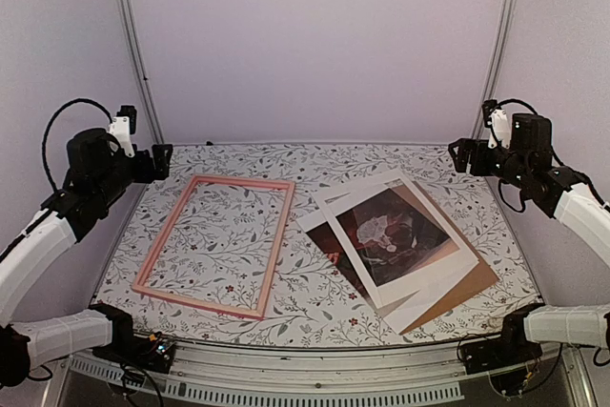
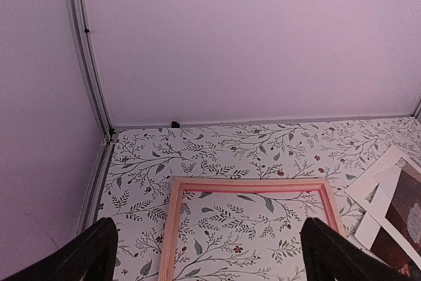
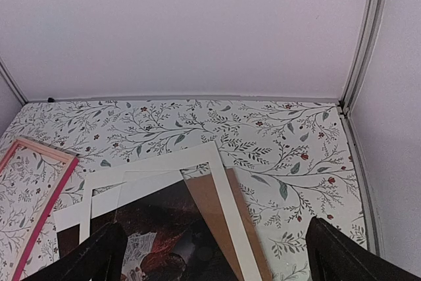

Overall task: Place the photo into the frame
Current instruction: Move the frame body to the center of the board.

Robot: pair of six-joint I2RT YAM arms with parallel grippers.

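Frame: the frame [image 1: 165, 232] has a thin pink border and lies flat on the left half of the worktop [image 1: 315, 161], its long sides running away from the arms and leaning a little to the right
Inside the frame: the worktop's leaf-and-berry pattern shows within the border
Photo: the photo [image 1: 386, 231] is a dark reddish print with a pale figure near its middle; it lies in a fanned stack on the right half of the worktop, well outside the frame
Stack: a white mat [image 1: 431, 269] lies over the photo, whose print shows through the mat's window; a brown backing board [image 1: 469, 280] sticks out along the right and near edges; the exact order of the lower sheets cannot be told
Gap: frame and stack lie apart, with a strip of patterned worktop between them
Left pincer: the left pincer [image 2: 209, 228] is spread wide and empty, raised over the worktop's left edge; its wrist view shows the frame's far end between the two dark fingers
Right pincer: the right pincer [image 3: 217, 228] is also spread wide and empty, raised over the right edge, looking down on the stack's far corner
Lettering: too small to tell on print or mat
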